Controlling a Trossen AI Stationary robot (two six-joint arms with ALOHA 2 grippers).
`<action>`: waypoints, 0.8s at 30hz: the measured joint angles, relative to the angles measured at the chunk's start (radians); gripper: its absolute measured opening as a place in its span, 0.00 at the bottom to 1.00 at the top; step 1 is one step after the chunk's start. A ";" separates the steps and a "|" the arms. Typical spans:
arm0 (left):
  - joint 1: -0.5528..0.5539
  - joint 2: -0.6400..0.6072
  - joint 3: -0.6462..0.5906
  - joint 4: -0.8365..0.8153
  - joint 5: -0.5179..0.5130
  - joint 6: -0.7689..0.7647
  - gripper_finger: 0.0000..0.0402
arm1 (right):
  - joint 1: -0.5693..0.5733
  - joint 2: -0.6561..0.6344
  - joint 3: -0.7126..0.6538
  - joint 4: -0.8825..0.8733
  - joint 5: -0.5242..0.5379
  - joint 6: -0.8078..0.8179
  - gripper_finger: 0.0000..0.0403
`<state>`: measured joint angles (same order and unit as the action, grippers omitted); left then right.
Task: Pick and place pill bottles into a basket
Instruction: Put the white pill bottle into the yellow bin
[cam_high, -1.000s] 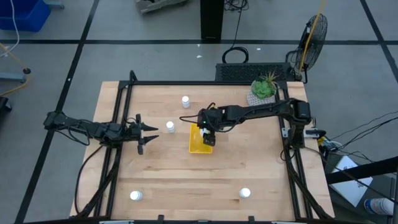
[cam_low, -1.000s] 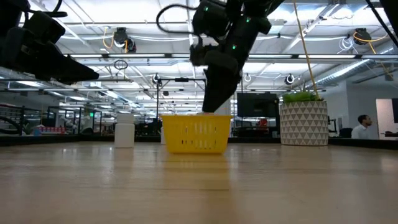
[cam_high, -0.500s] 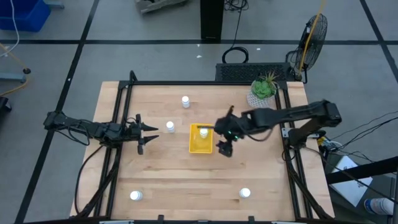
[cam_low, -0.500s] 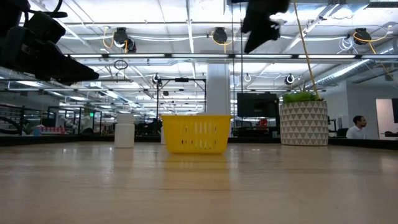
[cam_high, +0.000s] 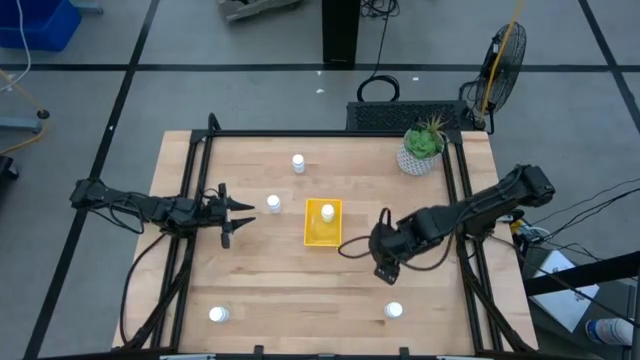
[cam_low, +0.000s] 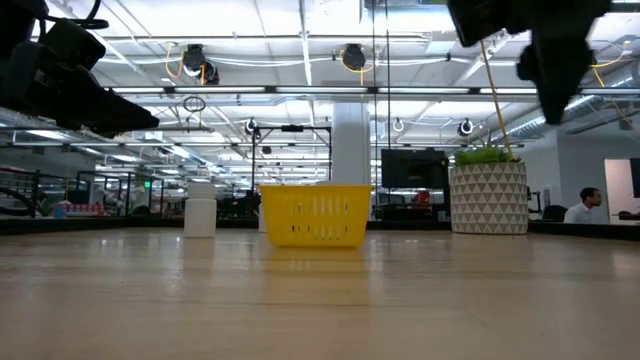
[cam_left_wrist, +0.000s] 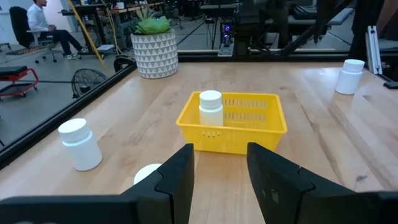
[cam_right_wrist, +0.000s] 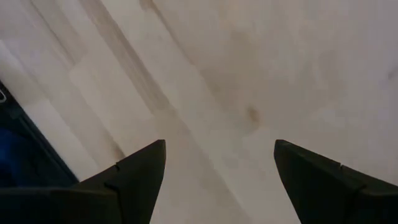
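Observation:
The yellow basket (cam_high: 323, 224) sits mid-table, and one white pill bottle (cam_high: 327, 212) stands upright inside it (cam_left_wrist: 210, 109). Other pill bottles stand on the wood: two left of and beyond the basket (cam_high: 298, 162) (cam_high: 273, 203), one near-left (cam_high: 218, 314) and one near-right (cam_high: 394, 311). My right gripper (cam_high: 383, 266) hangs above bare wood between the basket and the near-right bottle. It points down and is open with nothing between its fingers (cam_right_wrist: 221, 149). My left gripper (cam_high: 245, 208) waits level at the table's left, facing the basket. Its fingers (cam_left_wrist: 219, 152) are a little apart and empty.
A white patterned pot with a green plant (cam_high: 421, 147) stands at the far right corner. Dark frame rails (cam_high: 190, 250) run along the table's left and right sides. Bare wood lies between the basket and the near edge. A person sits in the room beyond the table (cam_low: 582, 205).
My right gripper has left the basket. It rose and swung toward the table's right and near edges, rolling about its own axis and tipping down more steeply. A bottle now shows standing in the basket where the gripper was.

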<state>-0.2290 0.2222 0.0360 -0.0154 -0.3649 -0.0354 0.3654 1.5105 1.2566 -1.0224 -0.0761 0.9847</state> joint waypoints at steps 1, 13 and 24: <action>0.000 0.000 0.000 0.000 0.000 0.000 0.38 | 0.012 0.000 -0.015 0.013 -0.014 0.032 0.73; 0.000 0.000 0.000 0.000 0.000 0.003 0.38 | 0.199 0.002 -0.044 0.158 -0.026 0.383 0.73; 0.000 0.000 0.000 0.000 0.000 -0.012 0.38 | 0.306 0.009 -0.044 0.183 0.045 0.571 0.73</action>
<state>-0.2291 0.2222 0.0360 -0.0154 -0.3649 -0.0469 0.6713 1.5192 1.2125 -0.8398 -0.0315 1.5557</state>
